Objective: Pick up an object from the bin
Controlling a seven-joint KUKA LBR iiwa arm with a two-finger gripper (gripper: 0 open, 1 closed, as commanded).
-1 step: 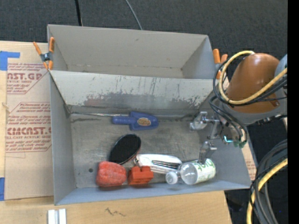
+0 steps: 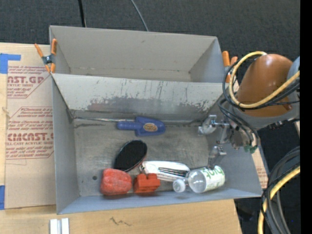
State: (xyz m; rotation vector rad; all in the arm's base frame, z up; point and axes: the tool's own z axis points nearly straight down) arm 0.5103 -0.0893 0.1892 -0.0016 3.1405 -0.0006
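Note:
My gripper (image 2: 213,139) hangs at the bin's right side, close to the right wall. Its two metal fingers (image 2: 207,126) stand apart, open, with nothing between them. Just below it, in the front right corner, a clear plastic bottle (image 2: 206,179) with a green-and-white label lies on its side. A small white cap (image 2: 179,185) lies by the bottle's left end. To the left of the bottle lies a white flat thing (image 2: 165,169) with a dark strip along it. A blue-handled tool (image 2: 142,126) lies along the back of the floor, left of the gripper.
Along the front lie a red lump (image 2: 116,182) and a small orange-red block (image 2: 146,183). A black oval brush (image 2: 130,155) sits behind them. The arm, with its orange dome and cables, leans over the right rim.

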